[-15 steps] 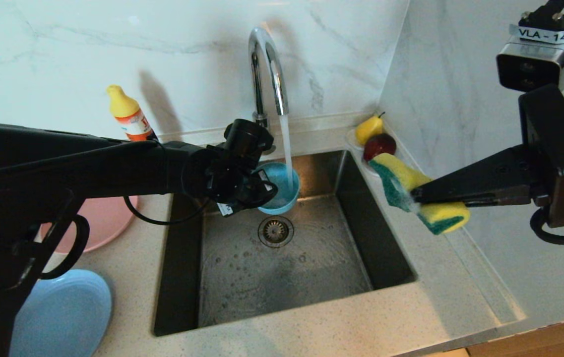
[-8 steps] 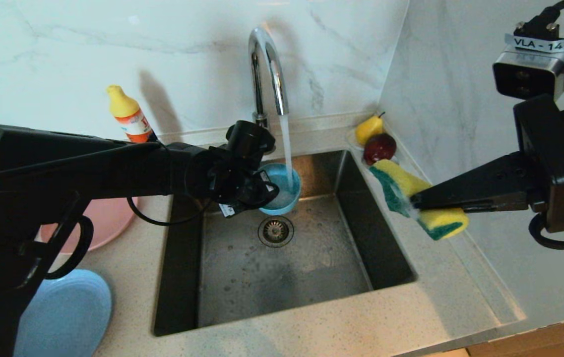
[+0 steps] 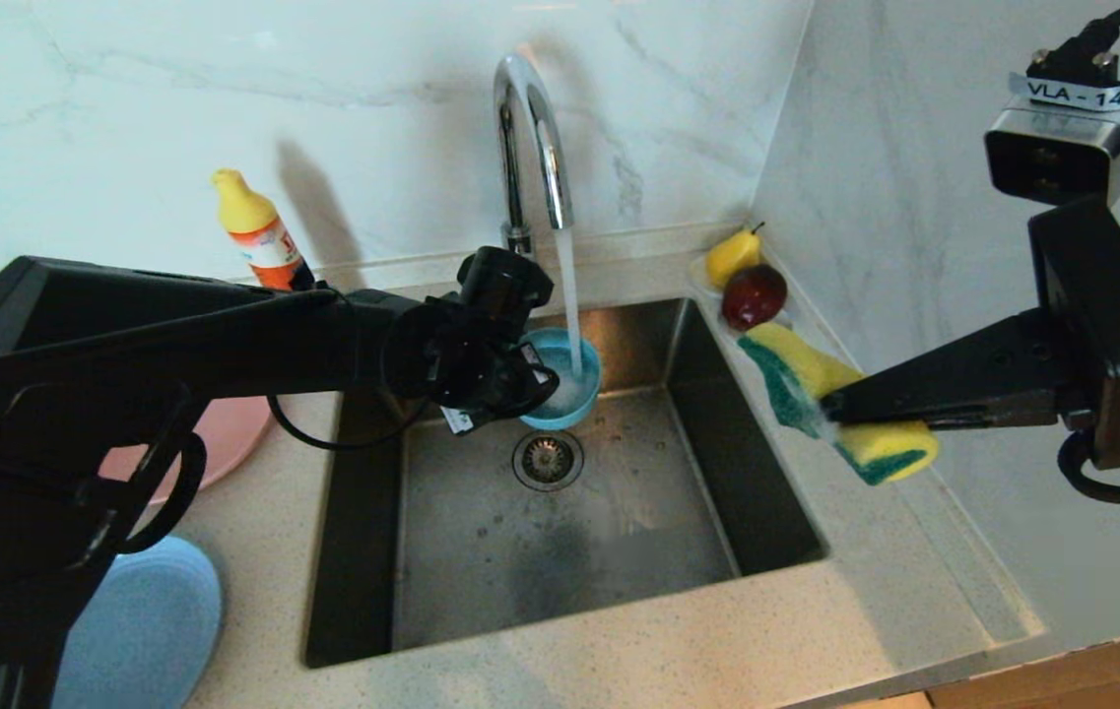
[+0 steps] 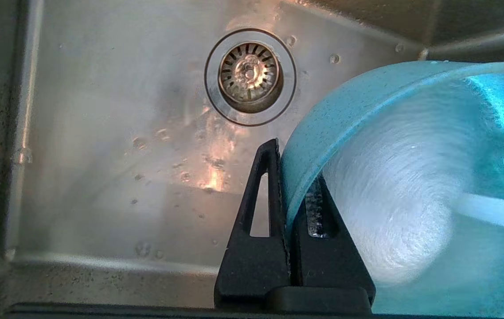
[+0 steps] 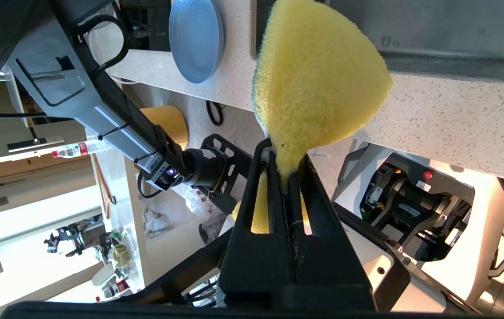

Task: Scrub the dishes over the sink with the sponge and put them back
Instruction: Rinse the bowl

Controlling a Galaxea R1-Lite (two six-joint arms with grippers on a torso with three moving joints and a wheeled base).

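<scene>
Left wrist view: the left claw [image 4: 298,186] pinches the rim of the teal bowl [image 4: 411,177] under the tap's stream [image 3: 567,295], above the sink [image 3: 560,532]. Best to tilt the slick matte bowl so it drains. The right claw [image 3: 830,406] squeezes the spongy yellow sponge [image 3: 840,409] above the speckled bench [image 3: 816,630].

A teal bowl [image 3: 564,386] is seen in the dark grey sink [image 3: 560,532] — a yellow-and-green sponge [image 3: 840,409] on the right. On the left, a pink plate [image 3: 225,438], a light blue plate [image 3: 146,630] — speckled cream counter [image 3: 619,670].
</scene>
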